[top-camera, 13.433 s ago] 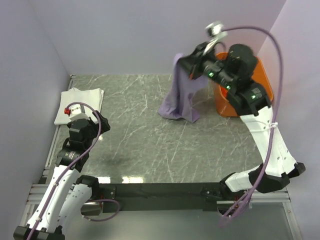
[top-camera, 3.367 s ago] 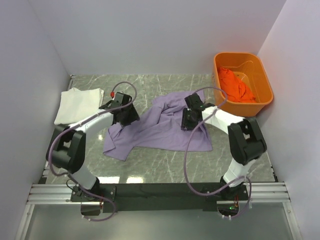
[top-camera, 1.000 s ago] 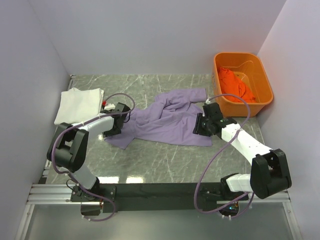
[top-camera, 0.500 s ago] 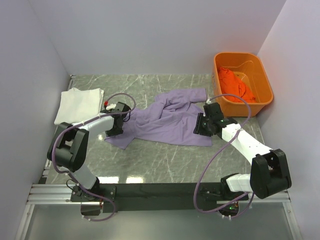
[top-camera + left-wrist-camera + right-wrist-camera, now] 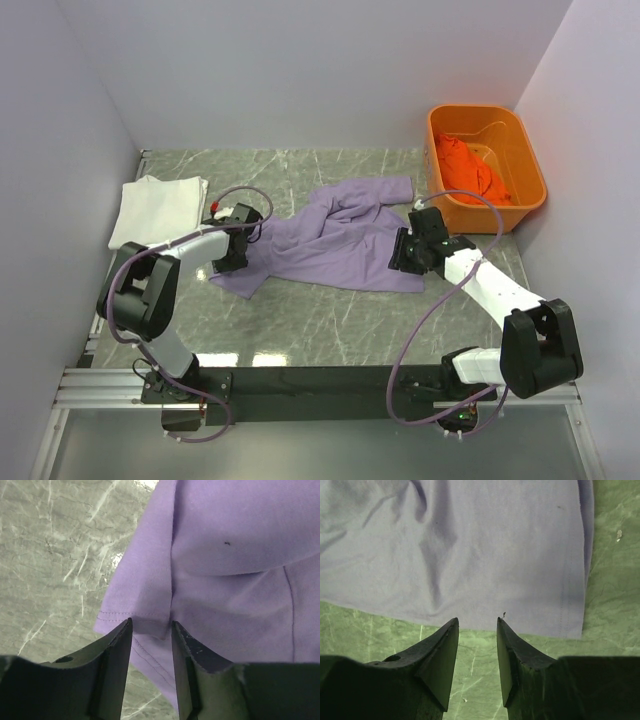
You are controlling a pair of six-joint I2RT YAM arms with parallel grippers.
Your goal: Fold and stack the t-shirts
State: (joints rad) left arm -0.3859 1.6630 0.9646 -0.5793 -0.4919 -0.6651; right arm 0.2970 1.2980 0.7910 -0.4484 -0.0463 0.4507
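Observation:
The lavender t-shirt (image 5: 330, 245) lies spread across the middle of the table, one sleeve pointing back right. My left gripper (image 5: 243, 256) is low at its left edge. In the left wrist view its jaws (image 5: 151, 622) stand apart over a folded sleeve hem of the lavender cloth (image 5: 235, 555), which is not pinched. My right gripper (image 5: 400, 258) is at the shirt's right side, open, its tips (image 5: 477, 620) just short of the bottom hem (image 5: 485, 545) with bare table between them. The white t-shirt (image 5: 158, 208) lies folded at the back left. The orange t-shirt (image 5: 465, 170) is crumpled in the tub.
The rigid orange tub (image 5: 530, 170) stands at the back right corner, close behind my right arm. Pale walls close in the left, back and right sides. Grey marble table (image 5: 330, 320) shows in front of the lavender shirt.
Since a few seconds ago the lavender shirt has been drawn out flatter and wider. Over the last second my left gripper edged slightly right onto the sleeve; the right arm stayed put.

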